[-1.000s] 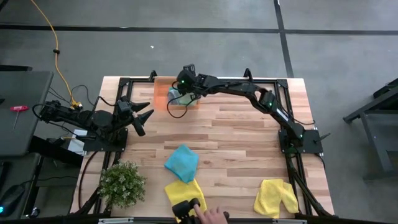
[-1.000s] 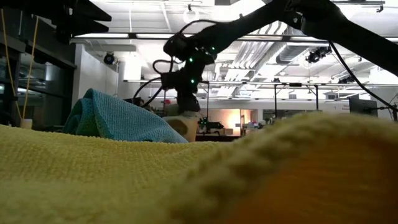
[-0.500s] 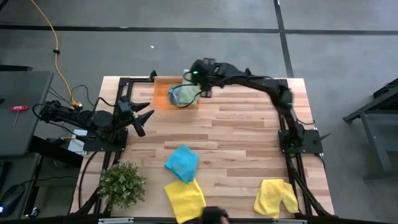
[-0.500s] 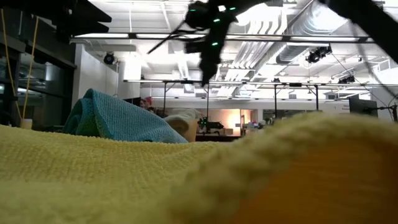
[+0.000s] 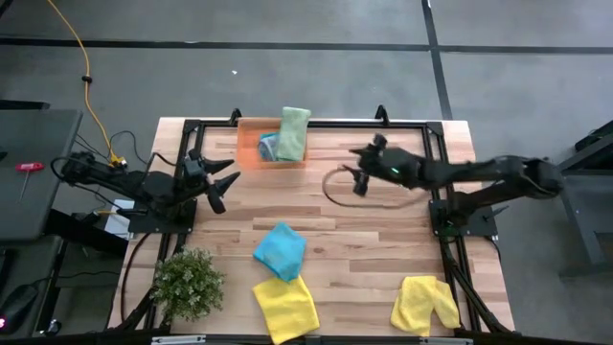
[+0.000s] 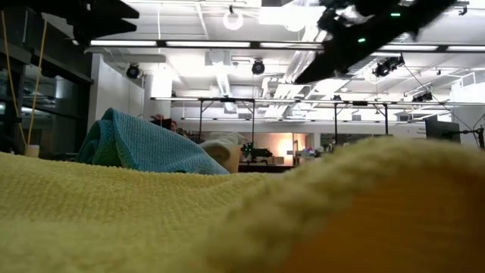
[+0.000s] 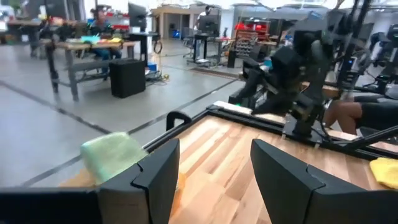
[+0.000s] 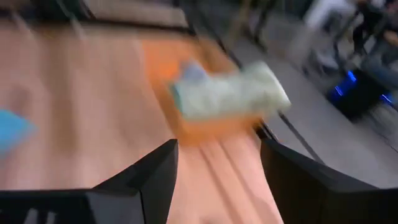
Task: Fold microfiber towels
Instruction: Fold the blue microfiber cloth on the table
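Note:
A folded light green towel (image 5: 294,132) lies on the orange tray (image 5: 251,149) at the table's far edge, atop a blue-grey towel (image 5: 268,146); its far end reaches past the tray's far rim. My right gripper (image 5: 356,172) hovers open to the right of the tray, nothing between its fingers (image 8: 217,180); its wrist view shows the green towel (image 8: 230,93). My left gripper (image 5: 226,182) waits open at the table's left. A teal-blue towel (image 5: 281,249) and two yellow towels (image 5: 285,307) (image 5: 424,302) lie crumpled near the front edge.
A small green plant (image 5: 187,283) stands at the near left corner. A black frame (image 5: 412,123) runs along the table's edges. The nearest yellow towel (image 6: 151,220) fills the foreground of the low view. Bare wood (image 5: 383,240) lies between the tray and the front towels.
My right gripper has drawn away from the tray, rising and swinging toward the table's right and near side, and has rolled. The light green towel stays lying on the tray. A person's hand at the near edge has gone out of view.

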